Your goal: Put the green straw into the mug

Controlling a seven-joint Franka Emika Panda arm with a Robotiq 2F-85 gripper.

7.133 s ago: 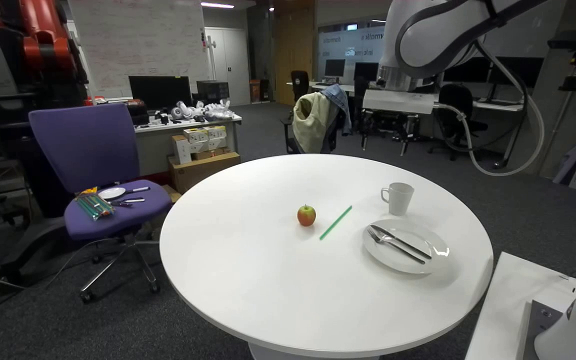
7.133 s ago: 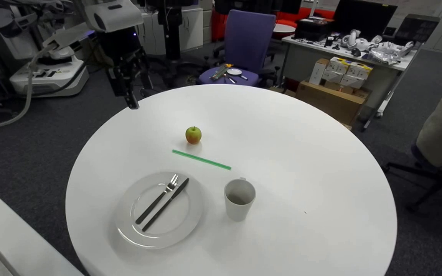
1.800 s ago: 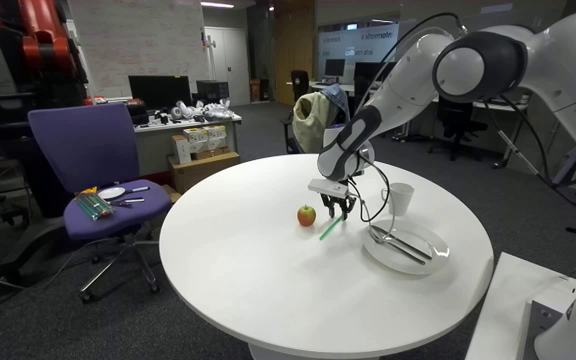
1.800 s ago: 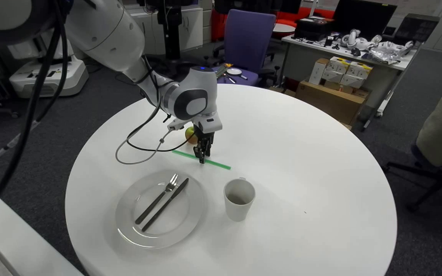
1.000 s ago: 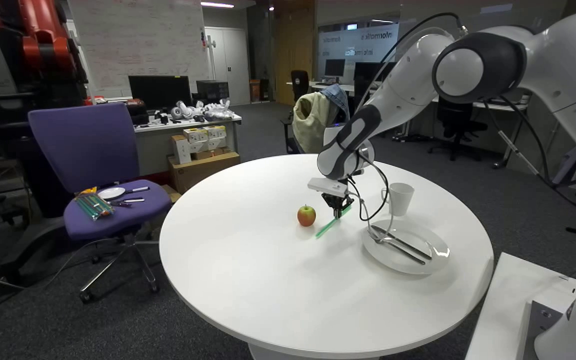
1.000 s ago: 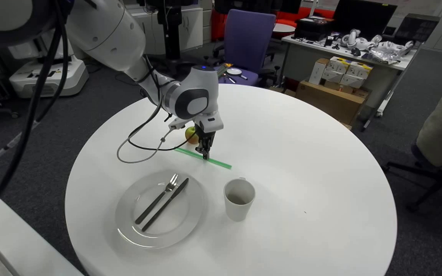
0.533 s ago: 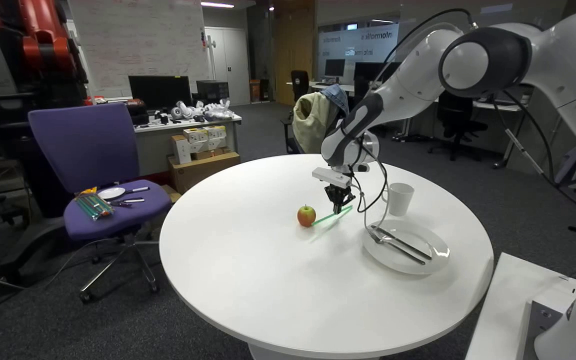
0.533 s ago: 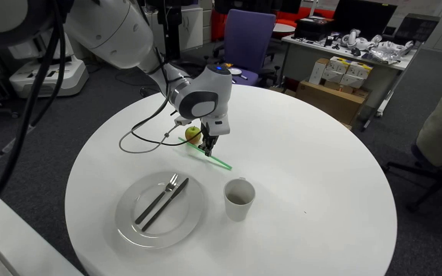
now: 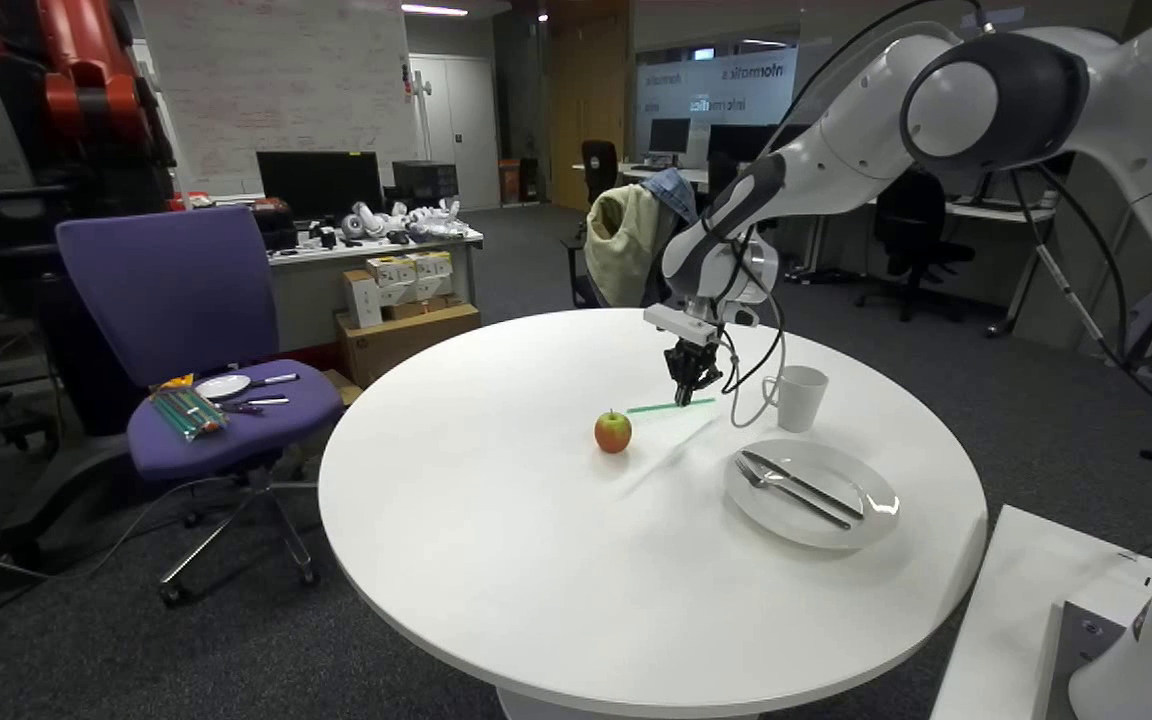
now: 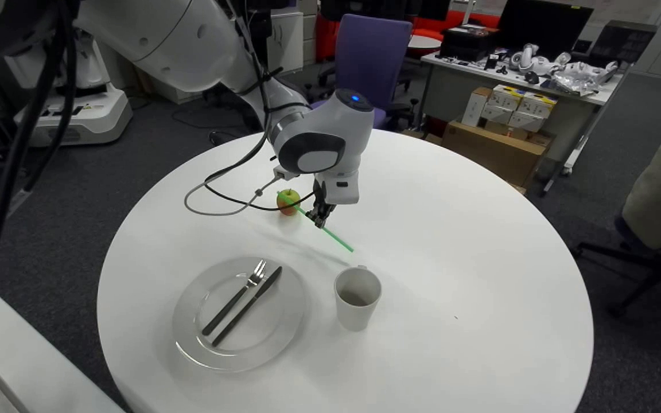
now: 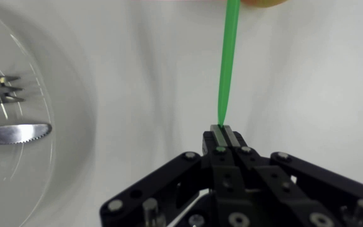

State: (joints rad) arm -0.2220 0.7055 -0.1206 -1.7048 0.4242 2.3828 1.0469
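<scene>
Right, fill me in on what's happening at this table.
A robot arm has its hand shut on the green straw near its middle, holding it above the white table. It isn't in the mug yet; that stands upright beside a plate bearing a fork and knife. An apple sits nearby.

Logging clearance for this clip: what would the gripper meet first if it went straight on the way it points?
Probably the white round tabletop: the gripper, shut on the green straw, points down at it, slightly tilted. Depth is unclear, so a straw end might touch first.
</scene>
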